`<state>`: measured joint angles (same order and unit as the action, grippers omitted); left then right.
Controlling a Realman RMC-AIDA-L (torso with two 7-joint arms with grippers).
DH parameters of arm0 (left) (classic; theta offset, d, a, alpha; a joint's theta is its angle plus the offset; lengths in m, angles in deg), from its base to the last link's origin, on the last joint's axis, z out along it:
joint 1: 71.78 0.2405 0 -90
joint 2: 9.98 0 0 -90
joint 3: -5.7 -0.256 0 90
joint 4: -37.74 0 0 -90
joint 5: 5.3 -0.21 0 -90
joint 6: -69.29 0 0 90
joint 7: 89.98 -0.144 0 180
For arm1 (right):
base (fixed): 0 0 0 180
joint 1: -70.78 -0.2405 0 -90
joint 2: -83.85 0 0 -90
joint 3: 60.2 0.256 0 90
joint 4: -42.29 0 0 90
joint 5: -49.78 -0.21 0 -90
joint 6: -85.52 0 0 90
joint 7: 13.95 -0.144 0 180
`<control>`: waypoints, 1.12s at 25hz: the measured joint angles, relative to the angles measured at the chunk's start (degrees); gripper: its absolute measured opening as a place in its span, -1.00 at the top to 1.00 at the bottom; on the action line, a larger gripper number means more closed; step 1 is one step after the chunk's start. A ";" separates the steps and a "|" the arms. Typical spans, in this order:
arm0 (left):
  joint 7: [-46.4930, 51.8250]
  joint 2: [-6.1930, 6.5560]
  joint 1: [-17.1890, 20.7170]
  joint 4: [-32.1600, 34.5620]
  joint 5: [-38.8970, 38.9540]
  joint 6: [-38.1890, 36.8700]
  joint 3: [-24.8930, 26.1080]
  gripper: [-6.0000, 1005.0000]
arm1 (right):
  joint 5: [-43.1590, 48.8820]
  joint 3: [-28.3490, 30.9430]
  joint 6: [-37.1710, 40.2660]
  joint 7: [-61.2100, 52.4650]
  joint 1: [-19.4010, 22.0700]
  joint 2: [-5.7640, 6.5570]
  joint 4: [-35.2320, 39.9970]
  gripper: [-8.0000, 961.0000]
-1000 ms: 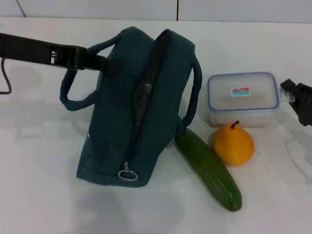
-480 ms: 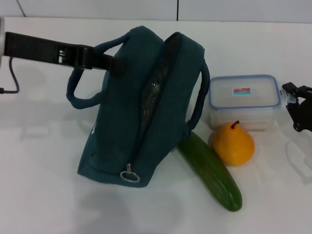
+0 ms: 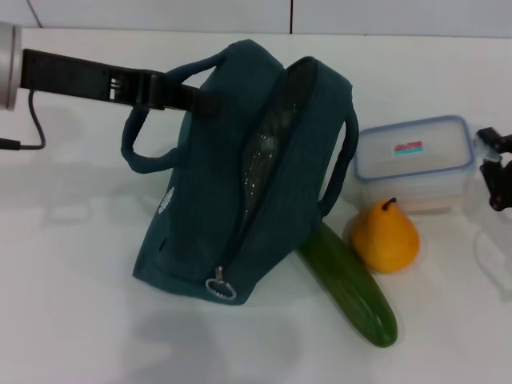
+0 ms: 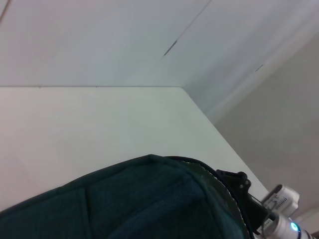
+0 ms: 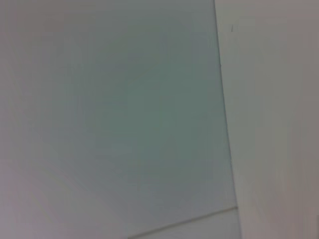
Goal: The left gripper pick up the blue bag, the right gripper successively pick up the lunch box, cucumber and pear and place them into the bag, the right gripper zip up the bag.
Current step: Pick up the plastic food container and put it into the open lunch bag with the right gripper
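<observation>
Gripping the blue bag (image 3: 240, 168), left gripper (image 3: 188, 96) fingers (image 3: 200, 102).

The blue bag (image 3: 240, 184) is hiding the cucumber's (image 3: 352, 292) upper end and the left gripper's (image 3: 196, 100) fingertips; the frame edge is cropping the right gripper (image 3: 498, 172).

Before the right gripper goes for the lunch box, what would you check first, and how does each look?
1. Left gripper holds the bag by its side: ok.
2. Bag mouth open, zipper undone: ok.
3. Bag upright: not ok, it tilts and leans over the cucumber.
4. Lunch box free on top: ok.
5. Pear close in front of the box: ok, though tight.
6. Right gripper open: cannot tell.
</observation>
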<state>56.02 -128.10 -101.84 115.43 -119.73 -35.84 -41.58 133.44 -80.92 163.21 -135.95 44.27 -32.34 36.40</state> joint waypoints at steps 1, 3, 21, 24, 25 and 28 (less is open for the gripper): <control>-0.09 -0.01 -0.01 0.00 0.00 0.27 0.00 0.88 | 0.00 0.61 0.29 -0.11 0.20 0.00 -0.07 0.80; -0.39 -0.08 -0.01 -0.08 0.00 0.65 0.00 0.88 | 0.00 1.89 0.79 -0.20 0.59 0.00 -0.62 0.80; -2.38 -0.71 -0.76 0.31 -3.00 2.65 -0.10 0.88 | 0.01 6.41 8.83 -3.99 1.12 0.00 -3.52 0.80; -2.38 -0.82 -0.80 0.43 -3.52 2.93 -0.14 0.88 | 0.00 7.28 10.64 -3.98 1.16 0.00 -3.61 0.80; -2.38 -0.83 -0.83 0.43 -3.53 2.95 -0.21 0.88 | 0.01 8.10 12.16 -3.98 1.20 -0.01 -3.61 0.80; -2.38 -0.82 -1.17 0.45 -3.54 3.09 -0.72 0.88 | 0.01 8.74 13.73 -3.98 1.20 0.00 -3.61 0.80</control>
<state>53.63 -128.93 -103.01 115.88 -123.28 -32.75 -42.30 133.45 -72.19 176.94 -139.93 45.47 -32.34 32.79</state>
